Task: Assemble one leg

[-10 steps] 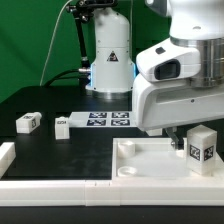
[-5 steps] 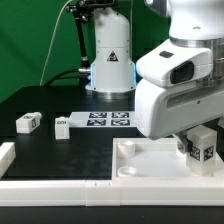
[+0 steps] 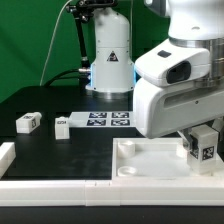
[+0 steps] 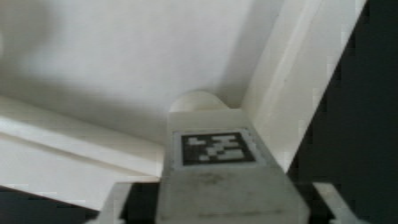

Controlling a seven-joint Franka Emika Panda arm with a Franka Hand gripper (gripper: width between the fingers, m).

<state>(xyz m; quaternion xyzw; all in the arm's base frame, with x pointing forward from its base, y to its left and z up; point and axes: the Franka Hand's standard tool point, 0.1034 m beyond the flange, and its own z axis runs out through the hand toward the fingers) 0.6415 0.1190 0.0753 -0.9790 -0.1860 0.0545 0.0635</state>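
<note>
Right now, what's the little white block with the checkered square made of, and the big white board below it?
The leg looks like hard matte white plastic: smooth, evenly coloured faces. Its black-and-white tag seems printed, maybe a sticker. The panel looks like the same matte white plastic, with moulded raised rims, though I cannot be sure.

Held in my gripper (image 3: 201, 136): one tagged leg (image 3: 205, 150), over the white panel (image 3: 150, 162); on the black table (image 3: 60, 150), a second leg (image 3: 62, 126), a third leg (image 3: 27, 122), the marker board (image 3: 108, 119).

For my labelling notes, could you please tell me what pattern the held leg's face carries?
The leg carries a black-and-white square tag, clearest in the wrist view.
</note>
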